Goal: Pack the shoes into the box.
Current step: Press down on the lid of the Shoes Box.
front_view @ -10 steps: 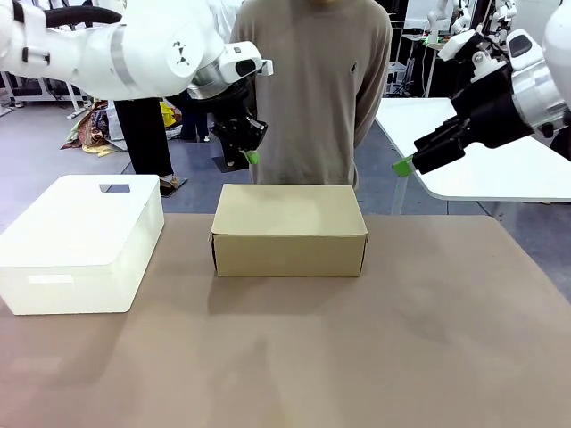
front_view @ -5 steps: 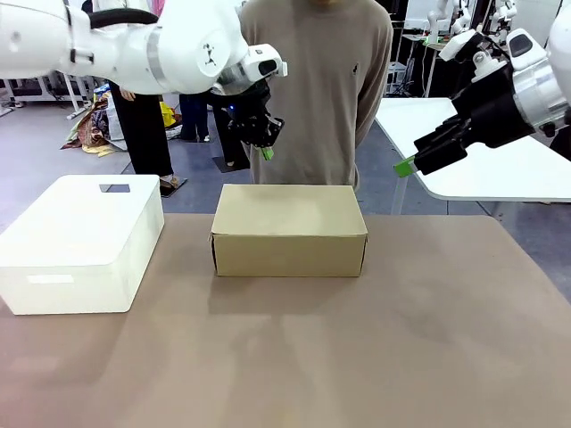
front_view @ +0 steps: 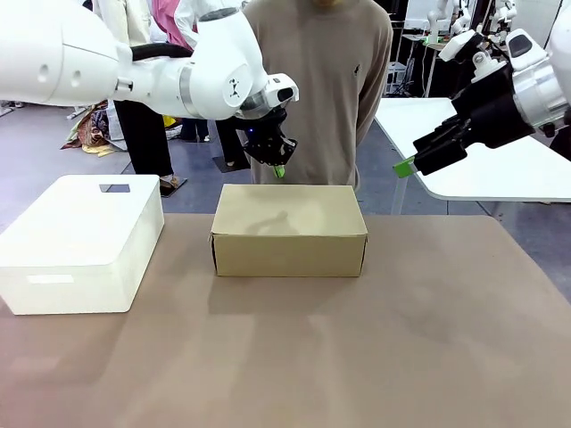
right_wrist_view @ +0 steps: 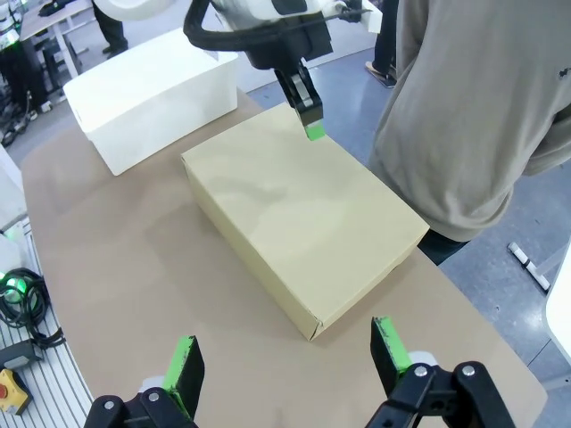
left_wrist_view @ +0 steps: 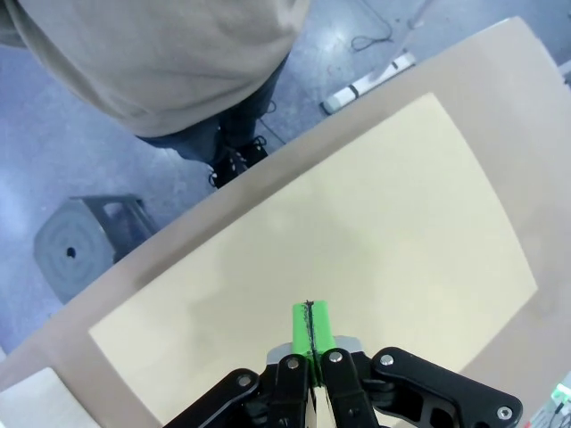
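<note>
Two arms flank your closed tan cardboard box: left gripper clenched empty above its far edge, right gripper spread wide; pressing down could dent the lid.

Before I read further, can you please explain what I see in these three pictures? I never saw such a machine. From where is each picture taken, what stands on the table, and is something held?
These are two white robot arms at a brown table; a person in a beige top stands at the far side. Each arm ends in a gripper, a black two-finger hand with green pads.

The front picture looks across the table from the robot's side. The other two come from small cameras on each wrist, looking along that arm's fingers.

On the table stand a closed tan cardboard box and, beside it, a white plastic bin.

The left gripper is shut and empty, hovering above the far edge of the box. The right gripper is open and empty, raised off to the side. Nothing is held.
</note>
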Tool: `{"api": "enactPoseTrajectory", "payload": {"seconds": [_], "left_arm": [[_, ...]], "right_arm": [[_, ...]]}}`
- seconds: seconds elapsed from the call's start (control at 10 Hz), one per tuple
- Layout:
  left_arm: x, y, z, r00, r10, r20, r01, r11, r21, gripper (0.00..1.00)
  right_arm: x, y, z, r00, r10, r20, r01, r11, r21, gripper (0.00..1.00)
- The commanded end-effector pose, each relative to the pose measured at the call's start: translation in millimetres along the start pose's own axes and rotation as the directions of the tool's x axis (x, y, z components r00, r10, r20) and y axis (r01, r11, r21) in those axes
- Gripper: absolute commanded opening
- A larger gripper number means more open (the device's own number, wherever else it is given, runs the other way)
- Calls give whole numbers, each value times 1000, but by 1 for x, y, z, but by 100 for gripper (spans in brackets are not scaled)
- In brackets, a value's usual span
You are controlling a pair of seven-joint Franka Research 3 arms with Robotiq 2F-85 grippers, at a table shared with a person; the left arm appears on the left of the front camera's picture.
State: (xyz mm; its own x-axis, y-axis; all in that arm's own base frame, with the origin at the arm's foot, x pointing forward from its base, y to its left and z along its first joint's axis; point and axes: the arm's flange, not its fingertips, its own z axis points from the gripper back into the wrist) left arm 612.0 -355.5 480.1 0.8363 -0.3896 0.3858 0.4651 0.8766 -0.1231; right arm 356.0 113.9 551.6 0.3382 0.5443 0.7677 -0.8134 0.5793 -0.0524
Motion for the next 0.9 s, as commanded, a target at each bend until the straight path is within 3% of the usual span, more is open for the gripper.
{"api": "enactPoseTrajectory", "payload": {"seconds": [0.0, 0.8], "left_arm": [[5, 3, -7, 998, 40, 42, -42, 998, 39, 0], [0, 16, -65, 997, 69, 20, -70, 996, 50, 0]], "right_arm": [[-1, 1, -1, 1000, -18, -6, 17, 1000, -12, 100], [-1, 1, -1, 1000, -18, -6, 17, 1000, -12, 100]]}}
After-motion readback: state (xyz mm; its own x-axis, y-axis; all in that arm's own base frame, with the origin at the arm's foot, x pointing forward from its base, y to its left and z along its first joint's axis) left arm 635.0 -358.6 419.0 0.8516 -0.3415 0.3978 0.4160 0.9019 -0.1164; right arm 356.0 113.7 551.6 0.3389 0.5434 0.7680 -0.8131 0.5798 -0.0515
